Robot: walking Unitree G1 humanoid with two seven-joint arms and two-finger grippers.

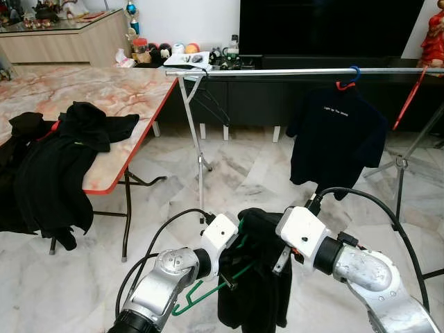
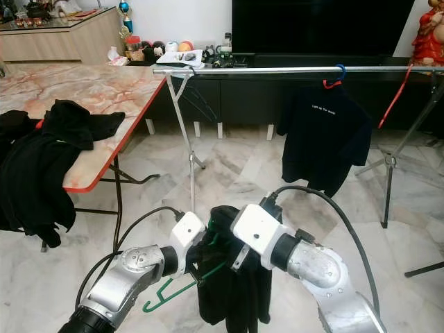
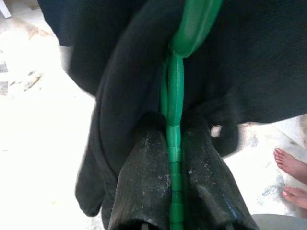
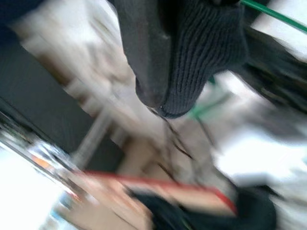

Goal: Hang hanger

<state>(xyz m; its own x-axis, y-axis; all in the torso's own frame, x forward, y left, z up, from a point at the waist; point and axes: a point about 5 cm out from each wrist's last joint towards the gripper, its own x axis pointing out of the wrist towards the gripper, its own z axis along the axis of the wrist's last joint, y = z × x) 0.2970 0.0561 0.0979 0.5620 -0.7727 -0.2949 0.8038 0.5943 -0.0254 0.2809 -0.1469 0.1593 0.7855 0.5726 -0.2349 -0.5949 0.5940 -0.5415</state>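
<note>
A green hanger (image 1: 208, 295) carries a black garment (image 1: 260, 277) that droops low in front of me, between both arms. My left gripper (image 3: 173, 129) is shut on the green hanger's stem (image 3: 175, 120), with black cloth bunched around its fingers. My right gripper (image 1: 281, 258) presses into the garment's top from the right, shut on a ribbed black edge (image 4: 201, 52). The silver clothes rail (image 1: 291, 71) runs across the room ahead, well above and beyond both grippers. A black T-shirt (image 1: 336, 139) hangs on it from a blue-and-red hanger (image 1: 350, 78).
A marble-topped folding table (image 1: 104, 97) with an orange edge stands to the left, with black clothes (image 1: 62, 159) piled on it and spilling over. A red hanger (image 1: 409, 97) hangs at the rail's right end. The rail's stand legs (image 1: 198, 152) rise ahead. A person's bare feet (image 3: 290, 165) stand nearby.
</note>
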